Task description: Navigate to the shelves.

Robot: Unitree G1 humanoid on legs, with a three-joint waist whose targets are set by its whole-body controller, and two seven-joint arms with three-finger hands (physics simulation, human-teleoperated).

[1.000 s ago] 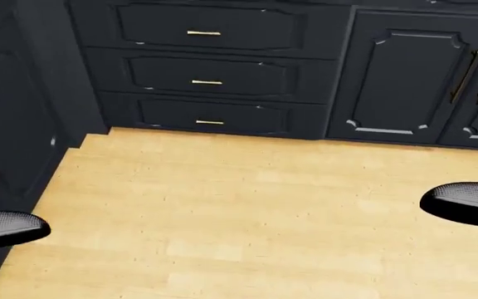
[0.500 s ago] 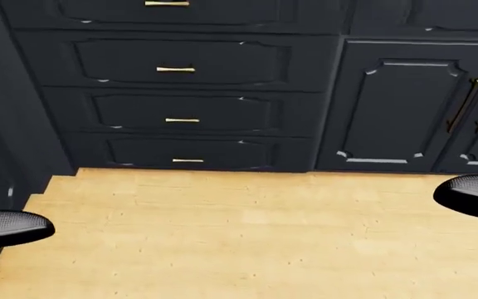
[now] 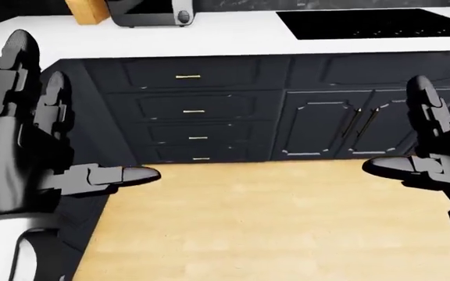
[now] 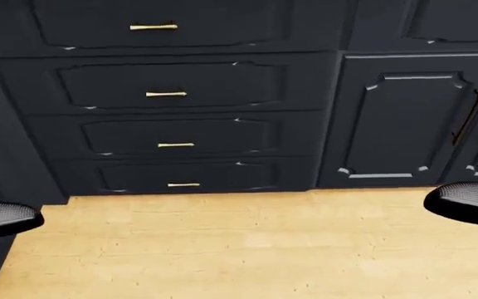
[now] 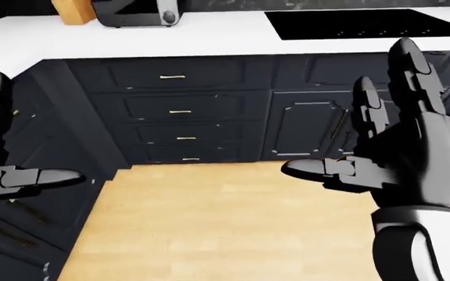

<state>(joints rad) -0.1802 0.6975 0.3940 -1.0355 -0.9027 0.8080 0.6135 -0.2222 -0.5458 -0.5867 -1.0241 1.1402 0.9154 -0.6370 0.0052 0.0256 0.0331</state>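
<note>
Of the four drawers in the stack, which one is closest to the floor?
The bottom drawer: its gold handle is the lowest of the four, and its lower edge meets the wooden floor. The other three drawers sit above it.

Toaster-looking appliance (image 3: 148, 12) and the tan block (image 3: 87, 10) on the counter (image 3: 233, 35) get chopped off by the top edge. Black cooktop (image 5: 369, 22) runs out the right side. Both hands' fingers (image 4: 3, 217) barely poke into the head view.
</note>
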